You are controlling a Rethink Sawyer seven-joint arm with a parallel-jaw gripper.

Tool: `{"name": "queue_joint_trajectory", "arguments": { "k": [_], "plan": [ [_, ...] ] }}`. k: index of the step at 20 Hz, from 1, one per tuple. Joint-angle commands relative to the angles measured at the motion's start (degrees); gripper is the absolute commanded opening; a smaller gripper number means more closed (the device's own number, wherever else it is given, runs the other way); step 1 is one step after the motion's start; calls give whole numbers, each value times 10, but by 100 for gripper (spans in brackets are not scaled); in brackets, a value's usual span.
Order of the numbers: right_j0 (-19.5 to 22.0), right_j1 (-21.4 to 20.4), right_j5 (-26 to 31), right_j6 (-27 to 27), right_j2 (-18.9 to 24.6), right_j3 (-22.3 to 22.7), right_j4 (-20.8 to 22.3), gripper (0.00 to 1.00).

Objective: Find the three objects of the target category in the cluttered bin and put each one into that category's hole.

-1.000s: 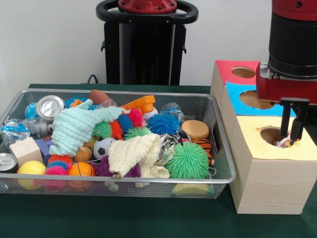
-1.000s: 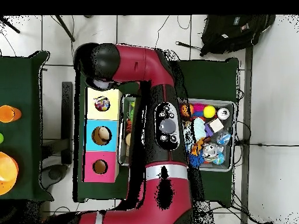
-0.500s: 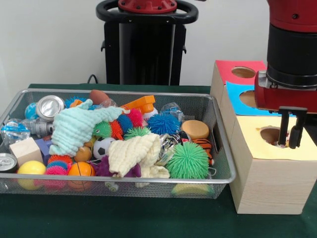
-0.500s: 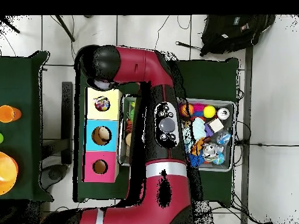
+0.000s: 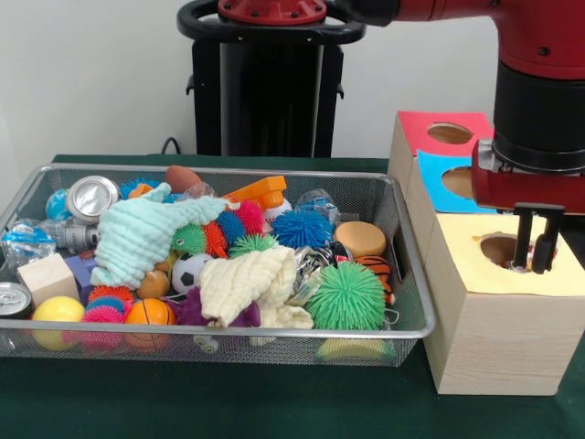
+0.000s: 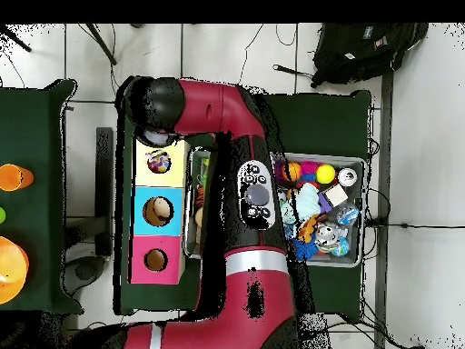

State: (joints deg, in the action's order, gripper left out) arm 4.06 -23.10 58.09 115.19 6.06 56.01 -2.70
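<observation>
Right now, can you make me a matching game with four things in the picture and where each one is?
Things:
1. big green spiky ball
2. wooden block
3. gripper
4. shiny can

Places:
A. back left of the basket
B. over the hole in the yellow box top
C. front right of the basket
D. front left of the basket

Pairs: 1-C, 2-D, 3-B, 4-A

The basket is the wire one; the yellow box top is the nearest of the three coloured tops.

Arm: we see ours descending vertically at the front view's right.
Gripper [image 5: 535, 265]: ours, fingers parted, empty.
</observation>
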Motion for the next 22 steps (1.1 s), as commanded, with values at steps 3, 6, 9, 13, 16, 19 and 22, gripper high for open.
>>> {"name": "queue_joint_trajectory", "arguments": {
  "k": [3,6,9,13,16,19,22],
  "plan": [
    [9,-3,-54,-21,46,108,12,0],
    [9,-6,-57,-22,47,116,12,0],
    [12,-9,-54,-30,49,121,14,0],
    [15,-11,-66,-33,51,137,16,0],
    [16,-14,-80,-35,53,153,18,0],
    [15,-21,-87,-32,54,165,18,0],
    [18,-23,-99,-33,63,179,13,0]
  ]
}}
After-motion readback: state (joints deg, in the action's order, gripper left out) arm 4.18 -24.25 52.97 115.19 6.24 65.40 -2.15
